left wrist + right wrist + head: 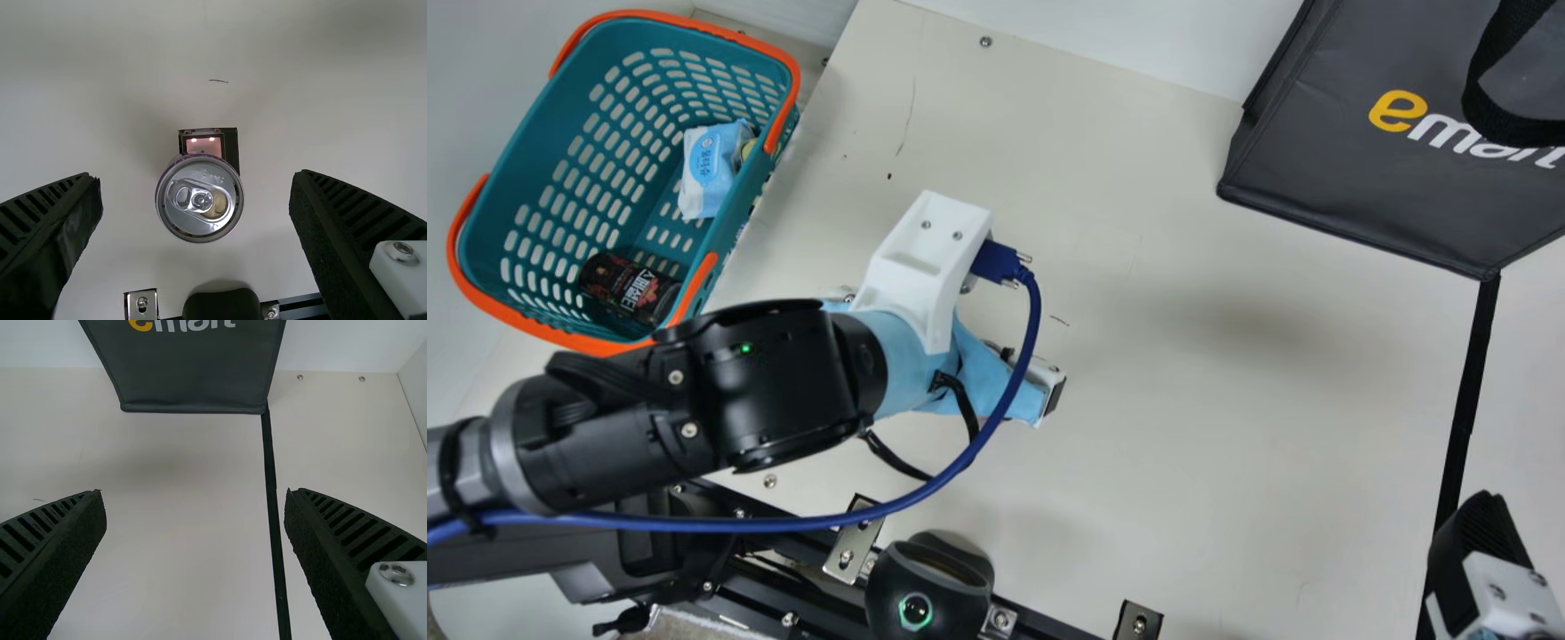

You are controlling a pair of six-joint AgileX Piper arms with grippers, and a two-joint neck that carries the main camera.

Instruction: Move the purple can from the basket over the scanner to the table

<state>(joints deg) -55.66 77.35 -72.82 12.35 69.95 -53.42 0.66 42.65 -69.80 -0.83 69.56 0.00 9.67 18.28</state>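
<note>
The left pincer (1049, 393) points down over the counter (1209, 427) in the main view, its two black ribbed fingers (50, 227) set wide apart with nothing clamped in them. Between them, touching neither, the left wrist view has the purple can (200, 200) upright, its silver lid and pull tab facing up and a thin purple edge at the rim. The can partly covers a small black scanner (232, 143) with a lit, pinkish window; whether the two touch I cannot tell. Near them is a short dark mark (218, 81) on the counter. Above the pincer, the wrist bears a white mount (914, 258) and a blue cable (1028, 356) that curves back along the arm. Farther out, by the counter's front edge, sits a black rounded device (929, 587) with a green-ringed light. To the main view's upper left is the teal basket (534, 160) with orange rim and handles; in it a dark can (630, 286) lies on its side, well apart from a blue-and-white packet (710, 169). The right pincer (1480, 542) is at the main view's lower right, its fingers apart too, near a black strip (1467, 391) that runs up the counter to a dark grey bag (1325, 178).
</note>
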